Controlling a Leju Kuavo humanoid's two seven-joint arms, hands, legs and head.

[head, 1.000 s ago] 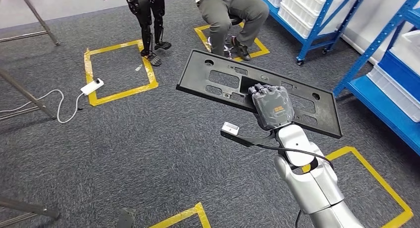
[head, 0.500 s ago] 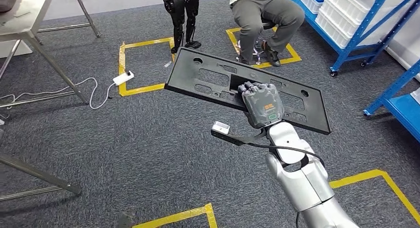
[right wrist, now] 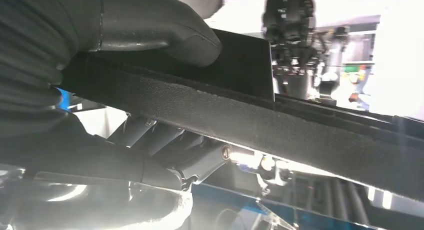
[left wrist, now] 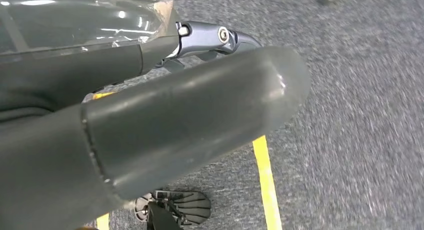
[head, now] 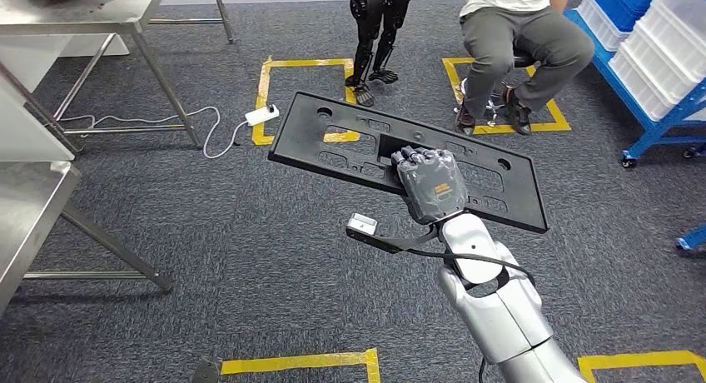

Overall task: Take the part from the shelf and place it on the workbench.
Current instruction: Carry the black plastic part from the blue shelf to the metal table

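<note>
Part [head: 350, 137] in right hand [head: 431, 183], above carpet [head: 208, 233]

Ahead of us, over the floor [head: 208, 233], our right hand [head: 433, 183] holds the part [head: 333, 137] near its middle, the part stretching out to both sides of the hand. Beyond the part, a person [head: 516, 42] sits on a stool [head: 495, 108] inside a taped square [head: 554, 121]. To the left of that person another robot's legs [head: 375, 33] stand at the right edge of a second taped square [head: 266, 100]. A power strip [head: 261, 115] lies on that square's left line, its cable [head: 166, 121] running left under a worktop [head: 100, 12]. A second worktop [head: 29, 216] stands nearer us at the left. Shelving [head: 649, 58] rises at the far right.
</note>
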